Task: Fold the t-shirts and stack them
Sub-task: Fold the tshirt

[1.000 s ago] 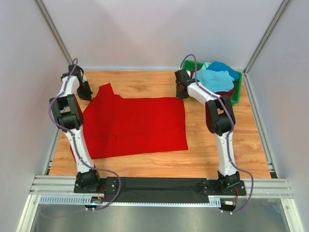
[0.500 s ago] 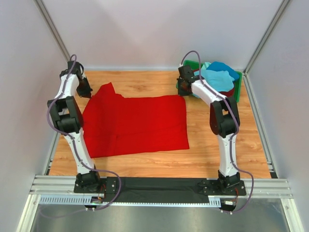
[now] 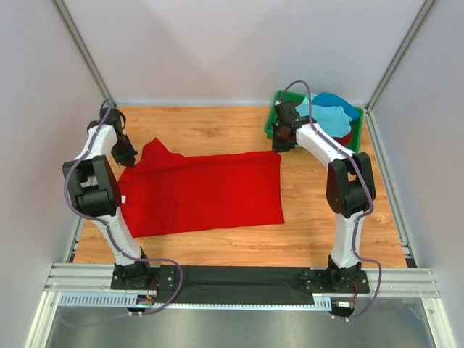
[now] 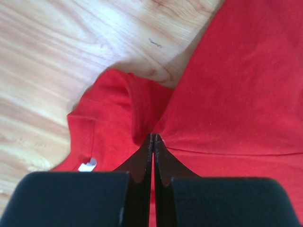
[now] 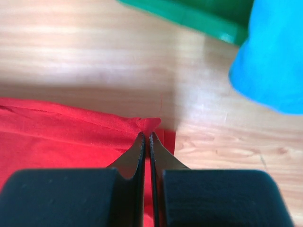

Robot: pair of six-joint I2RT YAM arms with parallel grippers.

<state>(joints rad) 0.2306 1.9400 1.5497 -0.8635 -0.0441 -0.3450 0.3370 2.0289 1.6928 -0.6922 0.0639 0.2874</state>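
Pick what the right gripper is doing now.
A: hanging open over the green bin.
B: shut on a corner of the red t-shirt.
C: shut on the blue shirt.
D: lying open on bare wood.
B: the right gripper pinches the red t-shirt at its corner, jaws closed.

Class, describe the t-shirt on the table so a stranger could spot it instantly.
Find the wooden table. Across its middle lies a bright red t-shirt, spread out. It alone is outside the green bin at the far right corner, where the other shirts, turquoise, blue and dark red, sit heaped.
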